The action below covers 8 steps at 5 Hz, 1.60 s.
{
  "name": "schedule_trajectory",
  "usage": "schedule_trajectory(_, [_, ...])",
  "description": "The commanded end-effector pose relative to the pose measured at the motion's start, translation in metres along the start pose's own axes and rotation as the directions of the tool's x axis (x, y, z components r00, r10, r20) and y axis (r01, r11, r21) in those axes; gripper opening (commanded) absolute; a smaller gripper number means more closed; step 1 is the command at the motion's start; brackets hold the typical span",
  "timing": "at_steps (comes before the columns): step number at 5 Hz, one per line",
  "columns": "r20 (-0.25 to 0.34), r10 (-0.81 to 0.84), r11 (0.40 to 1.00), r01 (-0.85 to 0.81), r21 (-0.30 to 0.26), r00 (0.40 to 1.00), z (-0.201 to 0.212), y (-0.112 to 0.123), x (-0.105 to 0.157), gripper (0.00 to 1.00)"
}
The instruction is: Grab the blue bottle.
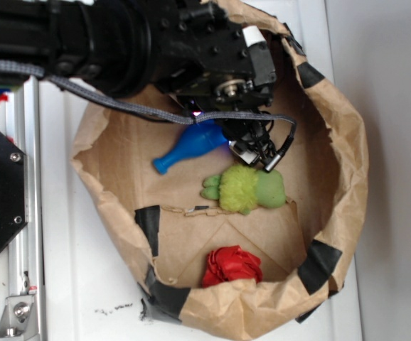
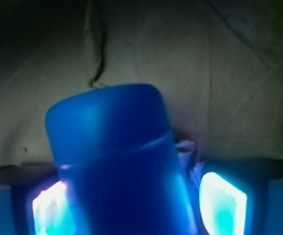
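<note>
2 views reach me here, and I take the exterior one first. A crumpled brown paper bag (image 1: 348,142), patched at its rim with black tape (image 1: 318,264), lies opened out on a white tabletop (image 1: 70,284). An aluminium rail (image 1: 25,213) runs down the left side beside a black plate. Inside the bag I see the blue bottle (image 1: 191,147) lying on its side, neck pointing lower left, wide body tucked under the gripper (image 1: 234,138). A fuzzy yellow-green plush toy (image 1: 244,188) lies just beside the bottle, lower right of it. A red ruffled lump (image 1: 232,266) sits near the bag's lower rim, well apart from both. The black arm (image 1: 120,35) comes in from the upper left, a braided grey cable (image 1: 120,106) draped across it. From this angle I cannot tell how wide the jaws stand.

In the wrist view, the bottle's wide body (image 2: 117,166) fills the middle, standing between the 2 glowing fingers (image 2: 222,203). The left finger touches the bottle; a narrow gap shows at the right one. So the jaws are partly parted around the bottle, not clamped on it. Creased brown paper (image 2: 229,73) fills the background.
</note>
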<state>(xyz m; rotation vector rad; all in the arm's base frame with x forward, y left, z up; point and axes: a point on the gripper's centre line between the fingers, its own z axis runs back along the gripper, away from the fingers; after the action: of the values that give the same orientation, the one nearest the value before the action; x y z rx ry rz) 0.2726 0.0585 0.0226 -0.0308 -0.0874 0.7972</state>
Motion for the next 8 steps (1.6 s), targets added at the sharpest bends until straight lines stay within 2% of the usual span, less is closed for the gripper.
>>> schedule_trajectory(1, [0.025,-0.005,1.000,0.005,-0.013,1.000,0.007,0.001,0.004,0.00])
schedule_trajectory(3, [0.037,-0.038,0.999,0.039,-0.031,0.999,0.012,0.001,0.003,0.00])
schedule_trajectory(4, [0.044,-0.197,0.977,0.200,-0.074,0.979,0.043,-0.006,0.005,0.00])
schedule_trajectory(5, [0.092,-0.397,0.901,0.407,-0.150,0.913,0.093,-0.019,-0.001,0.00])
schedule_trajectory(6, [0.103,-0.547,0.809,0.556,-0.192,0.831,0.143,-0.038,-0.013,0.00])
schedule_trajectory(7, [-0.003,-0.640,0.760,0.632,-0.152,0.769,0.176,-0.046,-0.028,0.00])
schedule_trajectory(8, [0.026,-0.767,0.638,0.767,-0.072,0.641,0.185,-0.039,-0.049,0.00])
